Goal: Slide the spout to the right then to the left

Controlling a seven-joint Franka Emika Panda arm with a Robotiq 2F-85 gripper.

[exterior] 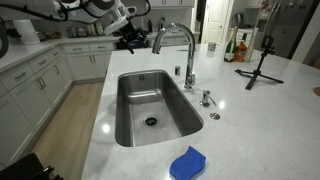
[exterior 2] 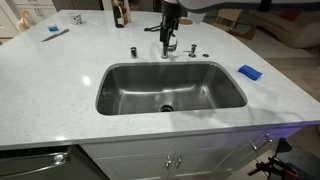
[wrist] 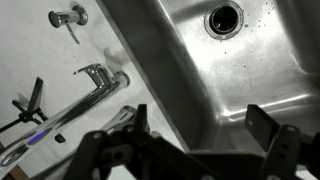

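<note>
Rising from the long rim of the sink [exterior: 135, 105], the spout [exterior: 191, 55] is a thin, shiny chrome tube arched in an inverted U, its outlet over the basin. The sink is brushed steel, rectangular with rounded corners and a round drain [wrist: 224, 17]. In the wrist view the spout [wrist: 75, 108] reads as a bright diagonal bar, its far end cut off by the frame edge. The gripper [exterior: 130, 40] is black and blurry in an exterior view, hovering near the arch's outlet end with no contact visible. The wrist view shows its fingers [wrist: 262, 125] spread wide with only sink wall between them. The spout lies outside that gap, just beside one finger. Around the sink are a white speckled stone counter [exterior: 250, 120] and small chrome fittings [exterior: 207, 97]. A blue wavy-edged sponge [exterior: 187, 162] lies by the sink's short end, partly cut off.
</note>
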